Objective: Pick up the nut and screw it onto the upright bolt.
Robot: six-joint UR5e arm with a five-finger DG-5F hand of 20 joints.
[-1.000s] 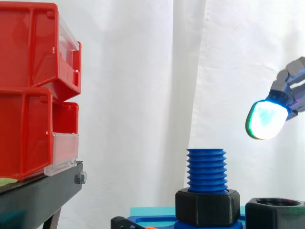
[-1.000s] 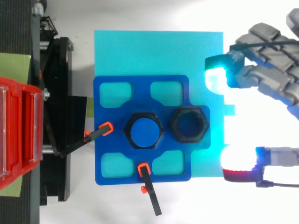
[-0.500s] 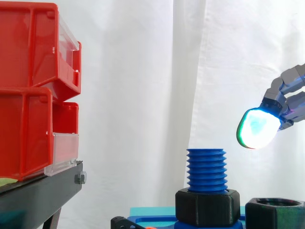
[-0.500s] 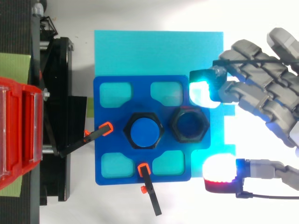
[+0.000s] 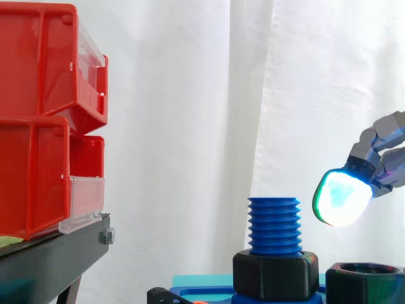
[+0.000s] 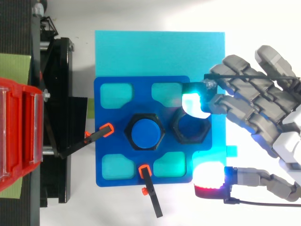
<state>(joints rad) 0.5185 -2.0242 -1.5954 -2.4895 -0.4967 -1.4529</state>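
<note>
One loose black nut [image 6: 190, 126] sits in the blue plate [image 6: 108, 141], right of centre in the top view and just beside the single blue bolt [image 5: 273, 223], which stands upright at the plate's middle. A second nut [image 5: 275, 273] is threaded down at the bolt's foot, so its lowest threads are hidden. In the side view the loose nut is cut off by the bottom right corner, with little more than its top rim showing.

The plate has four rounded windows, through which the cyan mat [image 6: 141, 52] shows. Two black clamps with orange tips bear on it, one [image 6: 104, 130] at its left edge and one [image 6: 145, 172] at its lower edge.

The hand [image 6: 263, 113] comes in from the right edge, its wrist out of frame. It is spread wide and holds nothing. From above, a cyan-white fingertip [image 6: 194, 102] covers the nut's upper rim, and the thumb's red-edged pad [image 6: 209, 178] lies off the plate's lower right corner. From the side that glowing fingertip hangs above the nut, apart from it, level with the bolt's top.

At the left of both views, two red bins [image 5: 38, 114] are stacked on a black stand [image 5: 57, 256], cut off by the frame edge.
</note>
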